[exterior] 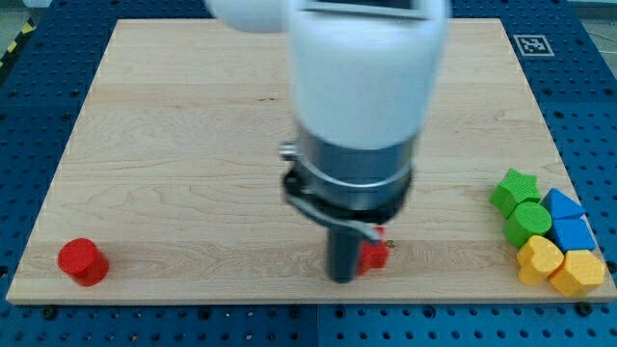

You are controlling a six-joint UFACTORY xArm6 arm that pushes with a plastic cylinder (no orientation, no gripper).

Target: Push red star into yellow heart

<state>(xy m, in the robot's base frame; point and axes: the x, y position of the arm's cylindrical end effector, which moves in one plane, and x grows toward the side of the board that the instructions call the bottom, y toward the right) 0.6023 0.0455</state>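
The arm has no hand to open or close, only a dark rod; its tip [342, 278] rests on the counter [193, 173] near the bottom edge, a little right of the middle; the rod's upper part is hidden by the arm's blurred white and grey body. The red star [374, 254] sits just right of the tip, touching it or nearly so, and is partly covered by the rod, so its points cannot be made out clearly. The yellow heart [540, 258] lies well apart from it, near the bottom right corner.

To do this step well, the tip should probably stay directly behind the star on its left side and drive it in a straight line rightward along the bottom edge; an off-centre push would likely make the star turn and slip off the rod.

Around the heart stands a tight cluster by the right edge: a green star [514, 188] at the top; a green cylinder [528, 221] below it, touching the heart; a blue block [562, 205] and another blue block [575, 233] to the right; a second yellow block [578, 273] just beside the heart. A path drifting upward might strike the green cylinder first. A red cylinder [82, 261] sits by the bottom left corner, out of the way.
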